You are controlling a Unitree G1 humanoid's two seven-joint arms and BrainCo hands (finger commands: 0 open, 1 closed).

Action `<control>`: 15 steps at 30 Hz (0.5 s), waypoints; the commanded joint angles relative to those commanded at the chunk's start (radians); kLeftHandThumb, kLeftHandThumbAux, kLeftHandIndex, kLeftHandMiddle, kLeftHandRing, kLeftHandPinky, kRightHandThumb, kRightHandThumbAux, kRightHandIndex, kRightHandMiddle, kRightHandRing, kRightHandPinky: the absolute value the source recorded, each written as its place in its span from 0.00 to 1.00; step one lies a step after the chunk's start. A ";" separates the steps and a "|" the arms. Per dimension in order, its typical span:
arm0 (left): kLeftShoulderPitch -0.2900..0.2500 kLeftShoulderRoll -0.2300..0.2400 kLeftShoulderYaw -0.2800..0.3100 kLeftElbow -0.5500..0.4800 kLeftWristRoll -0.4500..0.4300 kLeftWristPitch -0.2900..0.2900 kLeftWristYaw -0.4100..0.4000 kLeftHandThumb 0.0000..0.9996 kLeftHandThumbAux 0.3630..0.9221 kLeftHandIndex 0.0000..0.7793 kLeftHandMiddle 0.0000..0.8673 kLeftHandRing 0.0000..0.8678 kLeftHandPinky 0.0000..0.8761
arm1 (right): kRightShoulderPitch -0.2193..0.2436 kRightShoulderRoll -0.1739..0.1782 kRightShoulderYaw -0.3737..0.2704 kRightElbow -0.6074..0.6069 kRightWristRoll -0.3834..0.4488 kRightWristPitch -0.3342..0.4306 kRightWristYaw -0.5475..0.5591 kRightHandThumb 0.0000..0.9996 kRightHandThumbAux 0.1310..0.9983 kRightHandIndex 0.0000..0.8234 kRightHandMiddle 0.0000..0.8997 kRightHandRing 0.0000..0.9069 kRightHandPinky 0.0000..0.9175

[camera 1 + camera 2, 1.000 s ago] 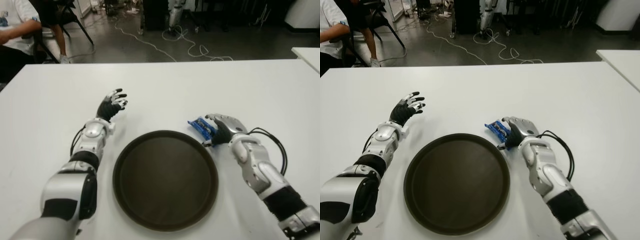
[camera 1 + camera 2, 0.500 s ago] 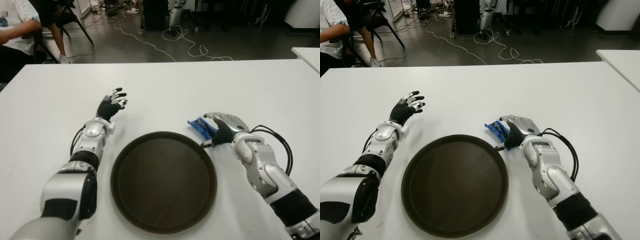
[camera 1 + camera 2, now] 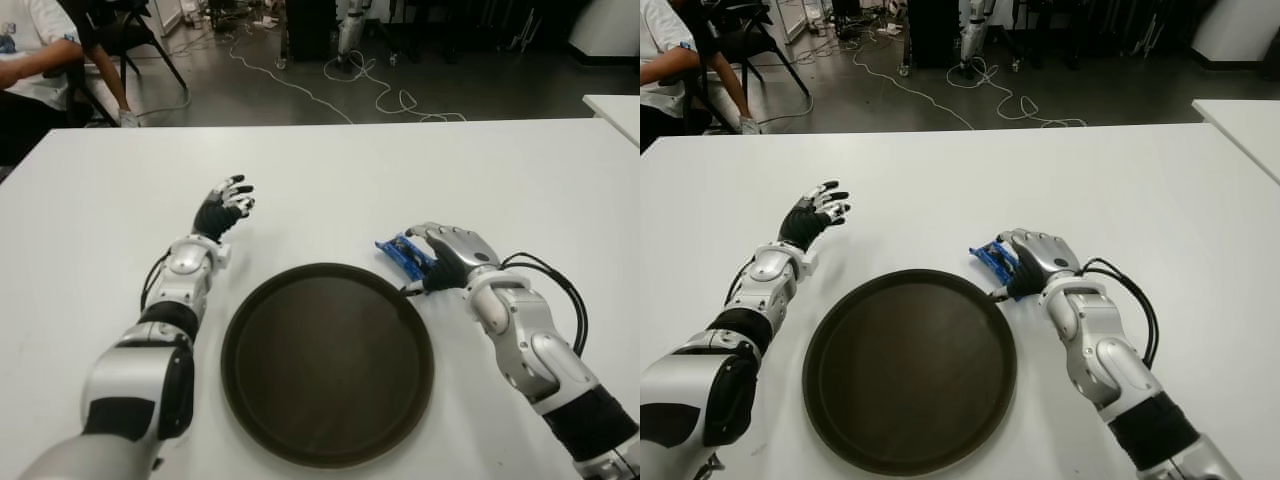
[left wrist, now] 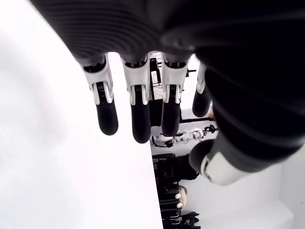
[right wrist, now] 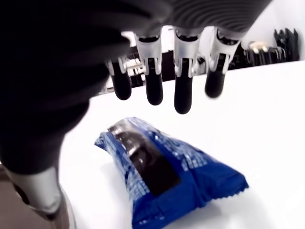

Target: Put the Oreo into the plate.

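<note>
The Oreo is a small blue packet lying flat on the white table, just off the far right rim of the plate. The plate is a round dark brown tray with nothing in it. My right hand hovers over the packet's right end. In the right wrist view its fingers stretch out straight above the Oreo and the thumb stands apart, so the hand is open and not gripping. My left hand shows open, fingers spread, to the far left of the plate.
A seated person is beyond the table's far left corner. Cables trail on the floor behind. A second white table shows at the right edge. A black cable loops off my right wrist.
My right forearm has swung a little outward to the right while the hand stays over the Oreo. The packet, the plate and the left hand have barely moved.
</note>
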State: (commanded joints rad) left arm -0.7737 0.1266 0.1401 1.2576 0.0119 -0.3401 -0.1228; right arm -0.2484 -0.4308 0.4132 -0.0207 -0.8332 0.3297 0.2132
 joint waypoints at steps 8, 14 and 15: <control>0.000 0.000 0.000 0.000 0.001 0.001 0.003 0.11 0.59 0.18 0.25 0.25 0.25 | -0.001 0.010 -0.002 0.031 0.008 -0.015 -0.025 0.00 0.62 0.34 0.41 0.42 0.39; 0.000 0.000 -0.001 0.000 0.001 0.000 0.001 0.12 0.60 0.17 0.24 0.24 0.25 | -0.002 0.024 -0.008 0.057 0.017 -0.029 -0.056 0.00 0.68 0.44 0.48 0.50 0.44; 0.000 0.000 -0.001 0.000 0.001 0.000 0.000 0.12 0.61 0.17 0.24 0.24 0.25 | -0.002 0.027 -0.011 0.059 0.020 -0.031 -0.064 0.00 0.68 0.44 0.49 0.51 0.45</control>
State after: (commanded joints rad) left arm -0.7736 0.1261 0.1393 1.2574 0.0128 -0.3405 -0.1227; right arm -0.2502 -0.4038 0.4019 0.0385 -0.8127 0.2983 0.1490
